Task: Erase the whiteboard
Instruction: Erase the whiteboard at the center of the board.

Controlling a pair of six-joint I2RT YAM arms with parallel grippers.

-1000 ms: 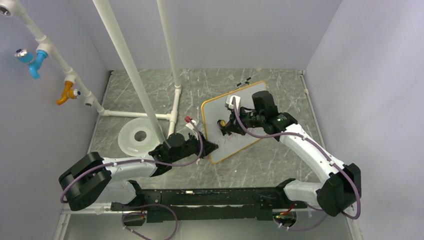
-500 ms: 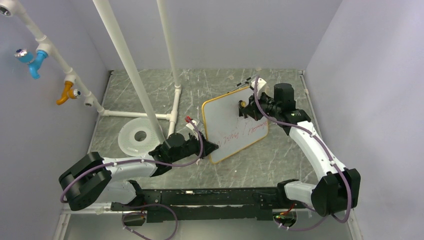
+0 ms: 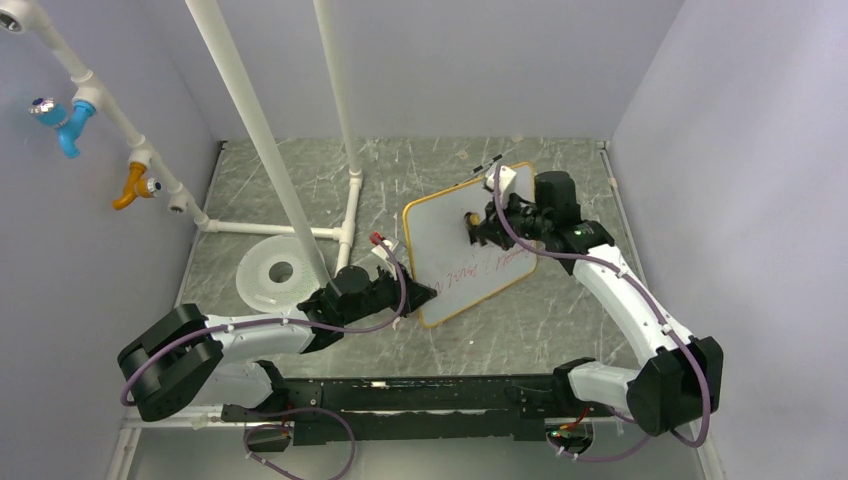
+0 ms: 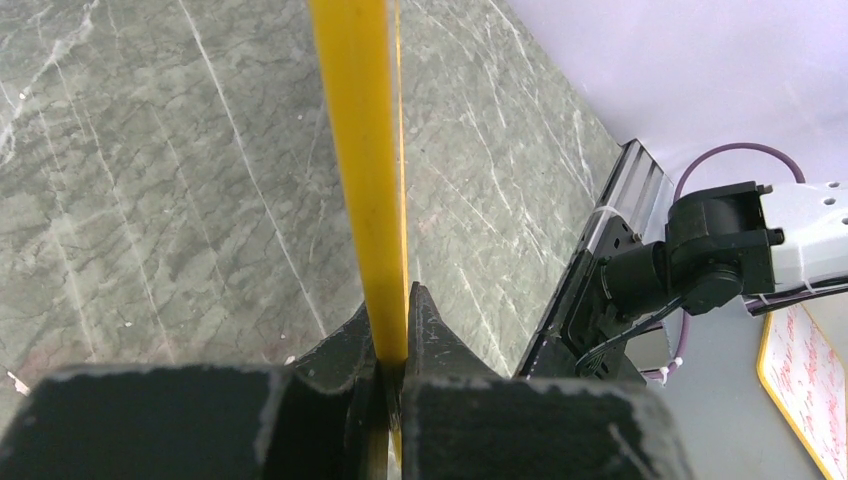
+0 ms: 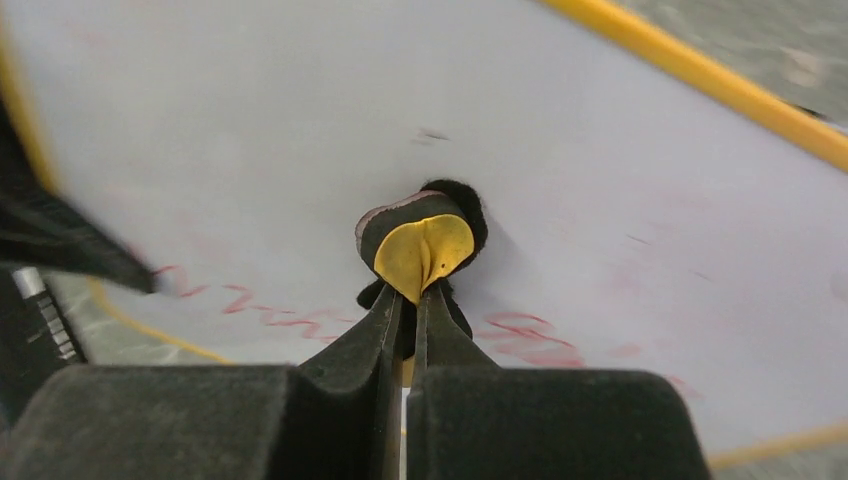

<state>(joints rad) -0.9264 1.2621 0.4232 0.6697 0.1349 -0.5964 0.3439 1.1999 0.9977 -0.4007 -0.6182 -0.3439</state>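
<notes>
Inspection, remote station. The grey marbled surface (image 3: 300, 185) carries a white pipe frame (image 3: 352, 190) on its left half and the whiteboard (image 3: 440, 225) right of centre. The board is turned diagonal to the table edges, with its far corner towards the back wall.

Left arm: it reaches in low from the near left. The left gripper (image 4: 396, 310) is fully closed on the board's orange frame at the near-left edge, and the wrist view shows the frame strip pinched between the jaws. I judge this hold is there to brace the board, so that wiping pressure does not push it across the surface.

Right arm: it stretches over the board's far half. The right gripper (image 5: 408, 300) is closed tight on a small yellow-and-black eraser pad (image 5: 422, 248), whose dark face is pressed against the white panel. The pad is gripped by its back, presumably so the wiping face stays free.

A round white disc (image 3: 275, 272) lies near the pipe frame, well apart from the board (not part of this job).

Red scrawl (image 3: 485, 268) remains in a band across the board's near half, on the near side of the pad. The panel around the pad looks mostly clean, with faint pink smears. Judgement: erasing is partly done, and the near band needs further passes.
</notes>
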